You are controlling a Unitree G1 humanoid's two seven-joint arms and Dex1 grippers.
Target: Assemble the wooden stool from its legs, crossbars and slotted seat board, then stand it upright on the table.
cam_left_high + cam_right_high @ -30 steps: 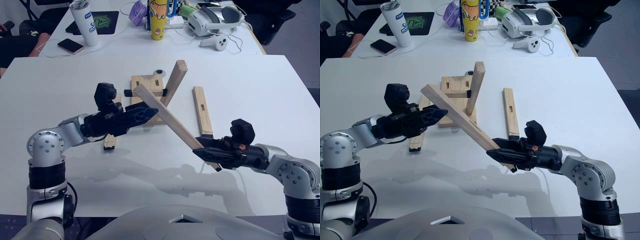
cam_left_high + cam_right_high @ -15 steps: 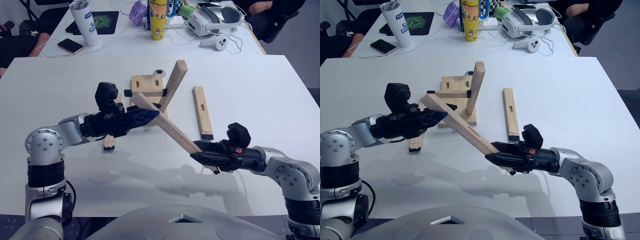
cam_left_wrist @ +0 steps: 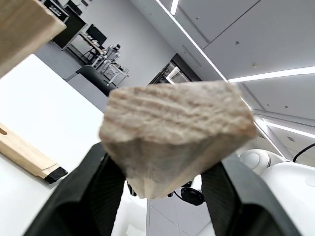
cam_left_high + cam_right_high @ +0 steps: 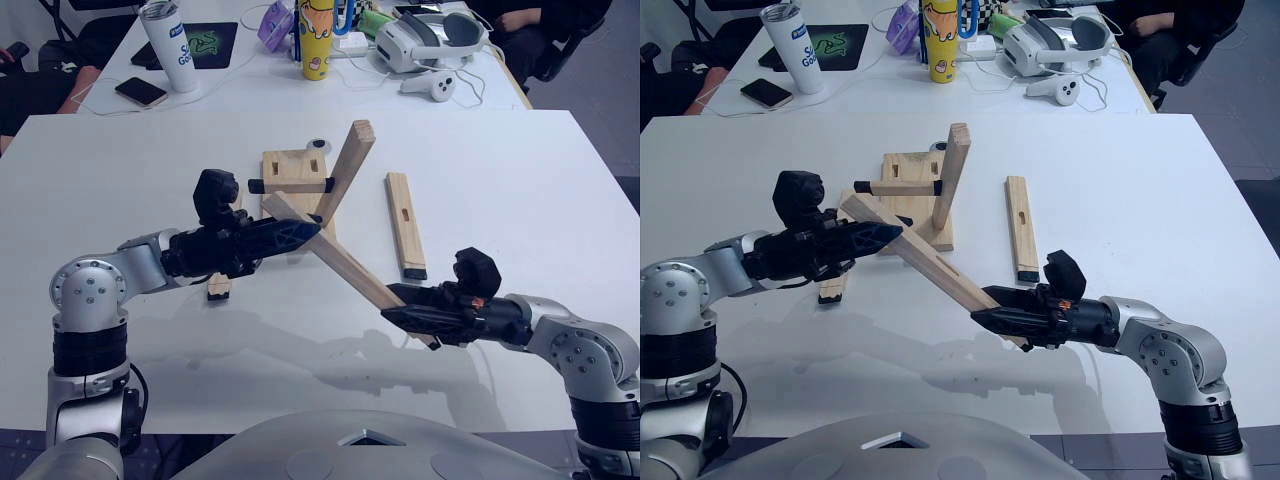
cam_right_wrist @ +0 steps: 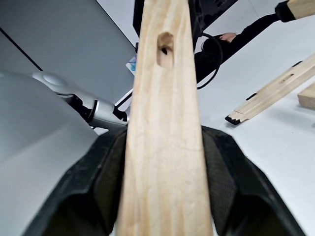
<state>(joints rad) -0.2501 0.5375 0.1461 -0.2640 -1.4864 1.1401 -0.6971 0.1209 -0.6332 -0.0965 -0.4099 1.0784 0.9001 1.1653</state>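
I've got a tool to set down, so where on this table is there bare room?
Bare: the table right of the loose leg, and its far left corner, left of the seat board. Crowded: the middle, where left end effector and right end effector hold the long leg.

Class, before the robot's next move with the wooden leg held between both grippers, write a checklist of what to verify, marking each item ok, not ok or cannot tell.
1. Right gripper shut on the held leg: ok.
2. Left gripper shut on its upper end: ok.
3. Held leg's upper end lined up with a slot in the seat board: cannot tell.
4. Fitted leg straight up from the seat board: not ok, it leans.
5. Spare leg out of the way: ok, flat on the table, apart from the held leg.
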